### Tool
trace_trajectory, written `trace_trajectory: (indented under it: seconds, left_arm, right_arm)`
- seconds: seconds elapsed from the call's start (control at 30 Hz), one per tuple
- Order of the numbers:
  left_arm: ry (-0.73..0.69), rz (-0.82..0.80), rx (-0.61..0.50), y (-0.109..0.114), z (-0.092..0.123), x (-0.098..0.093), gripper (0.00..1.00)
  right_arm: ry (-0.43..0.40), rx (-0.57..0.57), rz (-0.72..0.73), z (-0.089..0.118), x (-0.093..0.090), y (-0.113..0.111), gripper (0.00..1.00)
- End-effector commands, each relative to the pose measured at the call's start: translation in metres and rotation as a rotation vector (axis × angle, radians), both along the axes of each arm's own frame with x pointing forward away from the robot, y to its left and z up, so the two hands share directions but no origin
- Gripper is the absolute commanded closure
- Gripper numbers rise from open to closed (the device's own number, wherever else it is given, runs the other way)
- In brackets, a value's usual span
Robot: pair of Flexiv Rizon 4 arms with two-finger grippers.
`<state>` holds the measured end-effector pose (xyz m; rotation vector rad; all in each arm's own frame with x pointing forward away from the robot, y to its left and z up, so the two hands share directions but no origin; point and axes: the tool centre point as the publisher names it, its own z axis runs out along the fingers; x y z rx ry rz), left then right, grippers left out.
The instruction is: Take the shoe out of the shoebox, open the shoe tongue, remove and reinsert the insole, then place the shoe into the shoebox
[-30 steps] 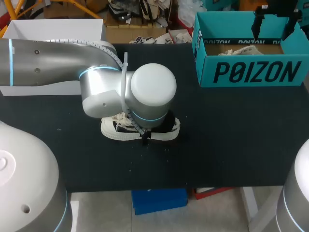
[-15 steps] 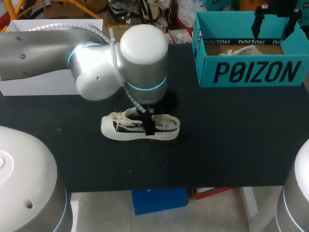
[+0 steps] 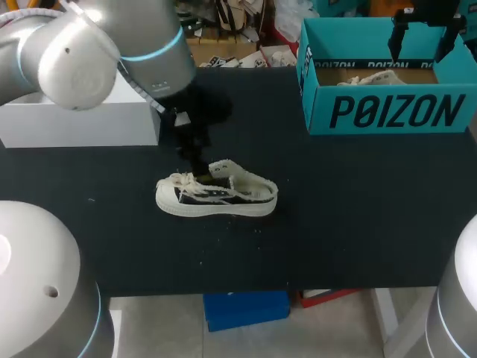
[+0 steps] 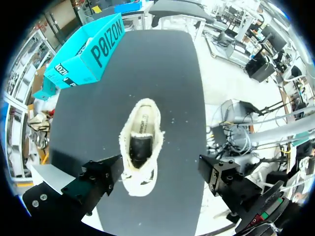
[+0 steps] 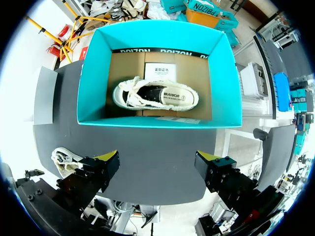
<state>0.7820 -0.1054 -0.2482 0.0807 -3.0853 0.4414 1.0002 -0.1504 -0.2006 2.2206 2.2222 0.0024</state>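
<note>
Canvas shoe point(image 3: 216, 195): centre frame, tongue seemingly raised.
Left gripper point(image 4: 162, 178): spread wide above it.
Insole point(image 4: 143, 124): I'd descend centred, pinch heel edge.

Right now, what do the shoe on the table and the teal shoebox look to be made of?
The shoe looks like dark woven canvas with frayed off-white edging round the opening; its pale matte sole is probably rubber. The shoebox looks like cardboard: matte teal walls, and plain brown board showing on its floor.
</note>
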Motion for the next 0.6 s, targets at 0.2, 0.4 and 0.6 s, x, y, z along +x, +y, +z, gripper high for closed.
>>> trace_trajectory:
  seconds: [0.2, 0.4, 0.6]
  left_arm:
    - [-0.012, 0.003, -0.186, 0.044, 0.006, -0.004, 0.00]
    - [-0.012, 0.003, -0.186, 0.044, 0.006, -0.004, 0.00]
    - [-0.027, -0.018, -0.282, 0.078, -0.006, -0.002, 0.00]
  right_arm:
    - [0.000, 0.000, 0.000, 0.000, 0.000, 0.000, 0.00]
    - [0.000, 0.000, 0.000, 0.000, 0.000, 0.000, 0.00]
    - [0.000, 0.000, 0.000, 0.000, 0.000, 0.000, 0.00]
